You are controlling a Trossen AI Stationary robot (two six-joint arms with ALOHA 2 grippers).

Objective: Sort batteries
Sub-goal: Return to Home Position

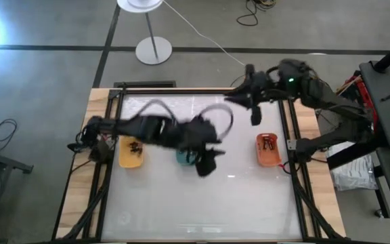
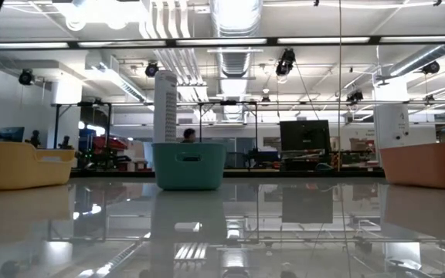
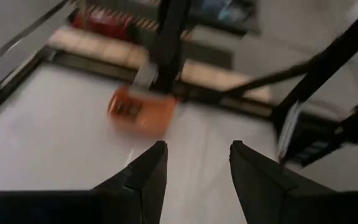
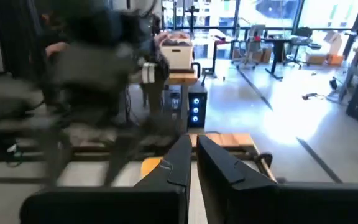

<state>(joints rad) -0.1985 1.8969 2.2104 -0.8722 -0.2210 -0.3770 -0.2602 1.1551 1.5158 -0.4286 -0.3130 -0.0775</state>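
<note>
White table [image 2: 222, 232], bright workshop [image 2: 91, 85], left gripper [image 3: 197, 147] jaws apart

The left arm [image 1: 147, 129] reaches from the left edge of the surface [image 1: 202, 203] across to its middle. The left pincer [image 1: 206, 163] hangs above the centre of the surface, its fingers [image 3: 148, 180] spread well apart. The right arm [image 1: 310, 88] is folded above the far right corner of the surface. The right pincer [image 1: 254, 114] is aimed toward the surface's left side, its fingers [image 4: 173, 168] pressed almost together.
</note>
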